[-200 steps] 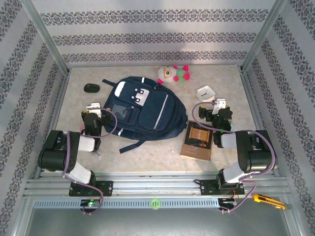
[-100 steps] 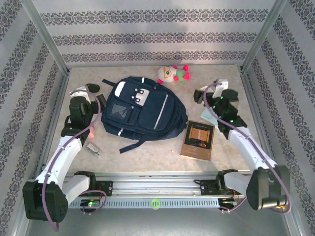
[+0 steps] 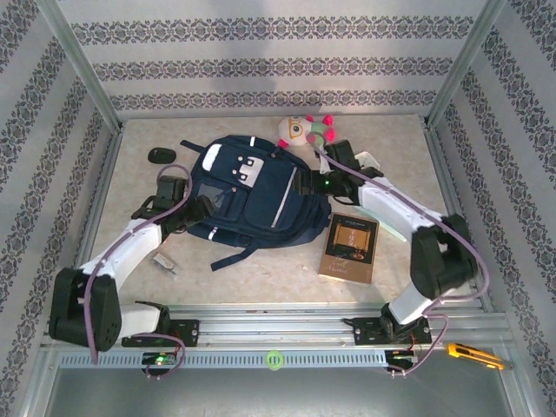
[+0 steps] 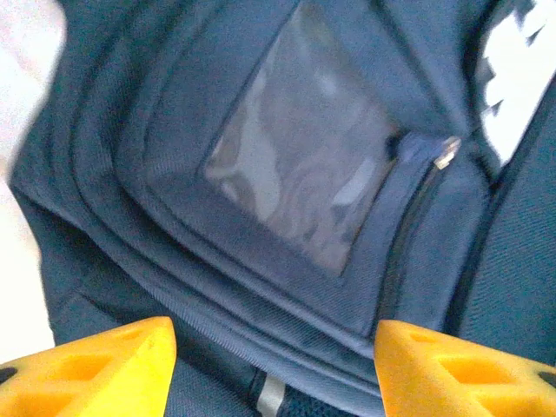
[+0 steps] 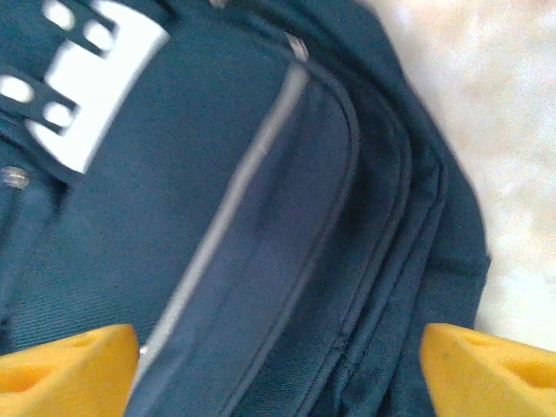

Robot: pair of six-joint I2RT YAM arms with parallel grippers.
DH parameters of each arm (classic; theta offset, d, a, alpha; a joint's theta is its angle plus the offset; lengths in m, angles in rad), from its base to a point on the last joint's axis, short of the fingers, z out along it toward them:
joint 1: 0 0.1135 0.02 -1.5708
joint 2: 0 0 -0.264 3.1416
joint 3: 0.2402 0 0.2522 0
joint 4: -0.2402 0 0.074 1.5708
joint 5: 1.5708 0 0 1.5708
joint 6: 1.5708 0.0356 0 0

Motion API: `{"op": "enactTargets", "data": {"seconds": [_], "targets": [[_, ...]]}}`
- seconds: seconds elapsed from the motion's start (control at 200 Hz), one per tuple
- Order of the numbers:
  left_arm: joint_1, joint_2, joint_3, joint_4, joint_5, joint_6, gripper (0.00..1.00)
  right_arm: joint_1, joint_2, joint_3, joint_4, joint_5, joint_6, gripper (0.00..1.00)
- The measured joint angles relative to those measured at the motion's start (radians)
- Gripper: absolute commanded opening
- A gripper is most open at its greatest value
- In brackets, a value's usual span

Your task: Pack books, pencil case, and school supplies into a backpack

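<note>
The large navy-blue fabric backpack [image 3: 252, 195] lies flat mid-table; we judge it light, limp and best pinched along its edge. Our left gripper [image 4: 274, 356] at its 9 o'clock and right gripper [image 5: 278, 360] at its 3 o'clock stand spread, gripping nothing.

You've swung both hands inward: left hand [image 3: 195, 209] now at the backpack's [image 3: 256, 195] left flank, right hand [image 3: 309, 182] at its right flank
</note>
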Motion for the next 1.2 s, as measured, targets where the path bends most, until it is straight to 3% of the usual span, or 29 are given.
{"op": "enactTargets", "data": {"seconds": [0.09,0.295,0.54,0.764,0.859,0.999,1.089,1.199], "targets": [[-0.005,0.05,-0.014,0.015,0.011,-0.02,0.52,0.014,0.077,0.007,-0.037,0.004,0.015,0.66],[-0.006,0.135,-0.019,0.062,0.001,-0.02,0.52,0.067,0.099,-0.075,0.017,0.004,0.071,0.59],[0.009,0.307,0.112,0.102,-0.084,0.026,0.52,0.281,0.008,-0.242,0.138,0.048,0.275,0.6],[0.012,0.4,0.255,0.112,-0.086,0.069,0.57,0.444,-0.101,-0.239,0.053,0.045,0.379,0.68],[0.0,0.312,0.25,0.056,-0.054,0.08,0.58,0.409,-0.211,-0.2,-0.018,0.037,0.37,0.69],[-0.013,0.06,0.184,0.002,0.008,0.084,0.57,0.225,-0.352,-0.171,-0.023,0.002,0.338,0.66],[-0.021,-0.071,0.108,-0.004,0.047,0.071,0.54,0.124,-0.327,-0.171,-0.012,-0.015,0.303,0.64],[-0.036,-0.101,-0.018,0.014,0.09,0.041,0.48,0.089,-0.208,-0.169,-0.005,-0.042,0.267,0.56]]}}
